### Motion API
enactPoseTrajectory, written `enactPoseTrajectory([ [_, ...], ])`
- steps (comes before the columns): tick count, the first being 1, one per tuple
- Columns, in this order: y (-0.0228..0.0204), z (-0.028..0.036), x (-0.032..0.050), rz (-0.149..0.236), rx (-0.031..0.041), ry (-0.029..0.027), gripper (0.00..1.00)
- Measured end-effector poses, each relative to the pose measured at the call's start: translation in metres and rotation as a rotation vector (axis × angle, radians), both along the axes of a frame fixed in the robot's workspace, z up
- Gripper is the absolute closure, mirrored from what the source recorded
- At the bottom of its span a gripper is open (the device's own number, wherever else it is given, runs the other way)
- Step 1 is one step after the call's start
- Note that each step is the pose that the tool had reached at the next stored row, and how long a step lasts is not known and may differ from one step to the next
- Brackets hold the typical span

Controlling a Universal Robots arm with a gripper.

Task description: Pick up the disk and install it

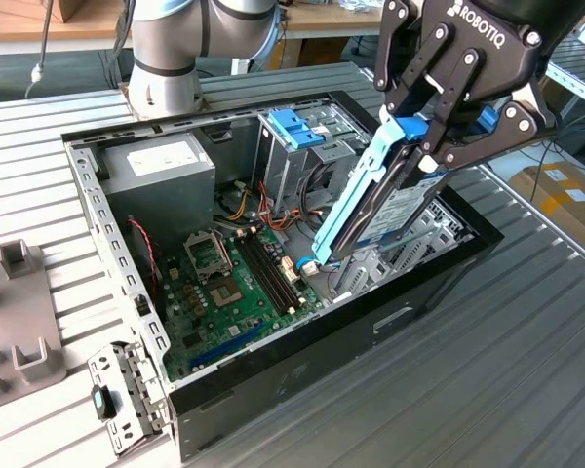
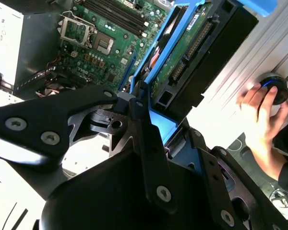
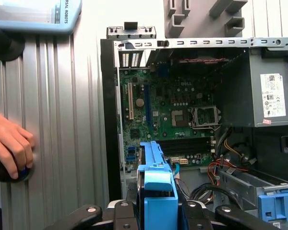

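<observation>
The tool (image 1: 453, 127) is clamped on the upper end of the disk (image 1: 395, 205), its fingers pinching the blue frame from both sides. The disk hangs steeply tilted over the open computer case (image 1: 370, 331). Its lower end dips inside the case at the exterior view's right end, just beside the metal bay there. In the second wrist view its green circuit side (image 2: 192, 52) faces the camera, and in the first wrist view its blue frame (image 3: 156, 177) rises between the tool's fingers.

So the pick-up looks done, and the installing is not. The disk is off the table (image 1: 526, 370) and partly lowered, but it is neither level nor seated in any bay.

Close to the disk's lower end lies a thin light-blue cable (image 1: 307, 265). Just beyond stands an upright metal cage with a blue handle (image 1: 297, 132), with red and yellow wires (image 1: 249, 210) bunched at its foot. These crowd the way down and could catch the frame.

Further in lie the green circuit board (image 1: 234, 283) and the grey power box (image 1: 161, 171).

Outside the case, a person's hand (image 3: 9, 143) rests on a round black knob (image 3: 9, 173) on the table. Grey blocks (image 1: 19, 258) sit at the exterior view's left.
</observation>
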State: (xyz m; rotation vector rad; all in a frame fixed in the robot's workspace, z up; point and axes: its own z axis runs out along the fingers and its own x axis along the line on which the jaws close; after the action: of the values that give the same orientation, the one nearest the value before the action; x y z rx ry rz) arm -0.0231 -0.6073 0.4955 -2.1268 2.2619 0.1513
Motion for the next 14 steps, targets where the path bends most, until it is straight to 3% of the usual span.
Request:
enactPoseTrajectory([
  [14,-0.001,-0.0016,0.0119,0.0,0.0,0.0,0.63],
])
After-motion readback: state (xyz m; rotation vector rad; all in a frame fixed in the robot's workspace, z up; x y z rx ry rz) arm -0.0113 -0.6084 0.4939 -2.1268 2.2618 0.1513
